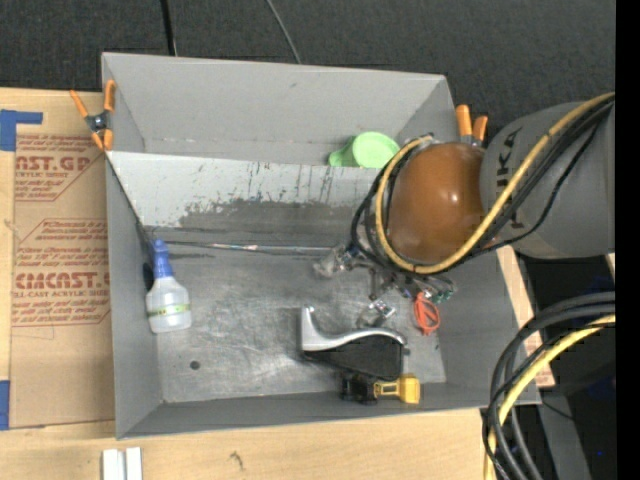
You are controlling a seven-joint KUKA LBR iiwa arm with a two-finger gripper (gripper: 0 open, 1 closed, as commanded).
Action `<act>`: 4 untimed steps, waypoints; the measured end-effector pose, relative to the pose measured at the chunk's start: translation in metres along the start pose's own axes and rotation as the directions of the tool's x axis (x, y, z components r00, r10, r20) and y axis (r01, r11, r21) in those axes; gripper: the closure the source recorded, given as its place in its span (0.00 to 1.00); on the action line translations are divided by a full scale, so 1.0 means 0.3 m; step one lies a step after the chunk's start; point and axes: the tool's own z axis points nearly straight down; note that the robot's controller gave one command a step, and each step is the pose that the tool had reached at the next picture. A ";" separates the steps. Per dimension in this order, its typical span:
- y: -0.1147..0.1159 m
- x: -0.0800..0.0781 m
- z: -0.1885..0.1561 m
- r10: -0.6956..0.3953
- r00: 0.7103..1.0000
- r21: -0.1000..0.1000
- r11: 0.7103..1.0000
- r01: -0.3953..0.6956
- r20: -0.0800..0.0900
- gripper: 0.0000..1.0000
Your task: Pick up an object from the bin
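Note:
My gripper (pixel 378 306) hangs low in the right half of the bin, mostly hidden under the arm's orange dome. Right below it lies a black tool with a curved silver handle (pixel 345 346), stretched along the front wall. A separate black-and-yellow tool lies in front of it, near the front right corner. A small red thing (pixel 427 314) lies just to the gripper's right, near the right wall. The gripper is above the tool's silver handle end, and I cannot see contact.
A white squeeze bottle with a blue cap (pixel 165 294) lies against the left wall. A green round thing (pixel 366 151) rests high on the back wall, beside the arm. Bare bin floor stretches between the bottle and the tool.

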 end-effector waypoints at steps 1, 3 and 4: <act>-0.001 0.003 0.003 0.002 1.000 0.000 1.000 -0.002 0.001 0.00; 0.009 0.081 0.054 -0.140 0.989 -0.034 0.990 0.138 -0.043 0.00; 0.019 0.084 0.080 -0.473 0.881 -0.057 0.880 0.471 -0.024 0.00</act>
